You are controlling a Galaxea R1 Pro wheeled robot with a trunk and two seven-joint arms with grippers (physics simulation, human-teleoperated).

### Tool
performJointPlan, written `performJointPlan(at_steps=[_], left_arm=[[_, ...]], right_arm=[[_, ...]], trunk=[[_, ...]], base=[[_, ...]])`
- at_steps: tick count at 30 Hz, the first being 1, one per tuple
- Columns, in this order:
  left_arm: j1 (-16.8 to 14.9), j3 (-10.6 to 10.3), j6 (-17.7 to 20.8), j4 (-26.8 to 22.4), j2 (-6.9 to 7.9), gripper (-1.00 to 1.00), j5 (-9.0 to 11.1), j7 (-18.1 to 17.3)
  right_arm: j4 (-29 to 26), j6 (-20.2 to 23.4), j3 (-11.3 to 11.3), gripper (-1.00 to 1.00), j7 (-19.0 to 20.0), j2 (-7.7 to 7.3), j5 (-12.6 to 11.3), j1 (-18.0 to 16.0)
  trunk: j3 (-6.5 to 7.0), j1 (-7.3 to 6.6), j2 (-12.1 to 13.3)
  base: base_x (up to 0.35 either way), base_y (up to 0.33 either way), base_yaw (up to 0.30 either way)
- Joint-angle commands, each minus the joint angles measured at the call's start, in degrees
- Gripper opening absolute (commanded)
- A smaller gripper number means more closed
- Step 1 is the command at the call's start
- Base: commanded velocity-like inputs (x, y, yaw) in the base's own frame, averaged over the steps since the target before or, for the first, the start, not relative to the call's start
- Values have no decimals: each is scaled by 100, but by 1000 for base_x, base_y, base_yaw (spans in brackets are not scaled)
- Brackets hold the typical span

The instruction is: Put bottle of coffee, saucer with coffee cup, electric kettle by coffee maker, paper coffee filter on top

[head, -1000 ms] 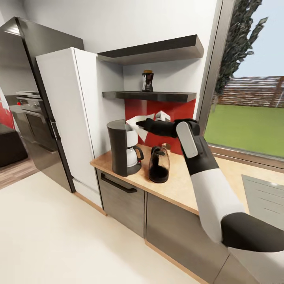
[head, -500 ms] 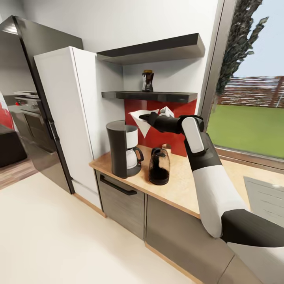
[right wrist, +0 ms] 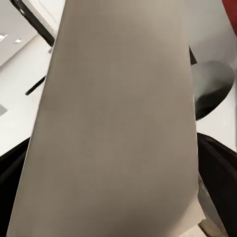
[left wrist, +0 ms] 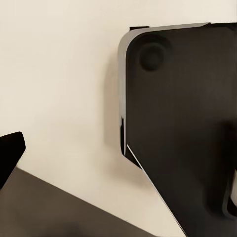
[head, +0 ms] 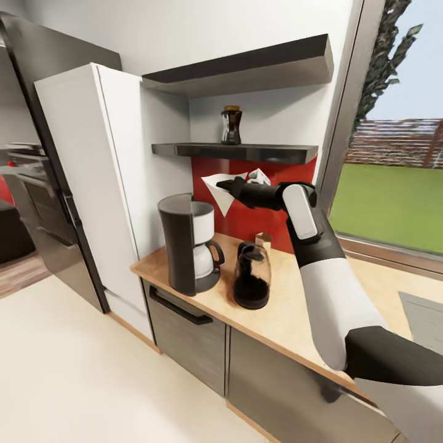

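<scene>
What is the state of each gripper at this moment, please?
Right gripper: closed on the paper coffee filter, held in the air above the coffee maker.
Left gripper: cannot be told; one dark tip shows at the left wrist view's edge.

The head camera looks forward and down from mid-distance onto the bench (head: 289, 307) with the coffee maker (head: 184, 243), while the right wrist camera sits close against the paper coffee filter (right wrist: 118, 123), shared with the head view (head: 223, 189), and the left wrist camera faces the floor (left wrist: 59, 74).
</scene>
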Motion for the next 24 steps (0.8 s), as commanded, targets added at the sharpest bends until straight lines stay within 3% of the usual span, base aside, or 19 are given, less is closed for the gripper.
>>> performJointPlan(at_steps=[1,5,12,24], left_arm=[[2,0,-8,-10,1,100,-4,-2],[2,-2,-32,-5,1,100,-4,-2],[10,1,-66,-1,9,100,-4,-2],[11,-5,-62,-1,5,100,-2,-2]], right_arm=[[0,18,0,-100,-19,2,-20,-6],[4,18,9,-100,6,2,-20,-5],[1,26,17,-100,453,2,-12,-5],[7,27,19,-100,457,2,6,-5]], trunk=[[-12,7,-11],[-12,7,-11],[-12,7,-11],[11,7,-11]], base=[[302,30,0],[217,50,0],[23,6,0],[10,6,0]])
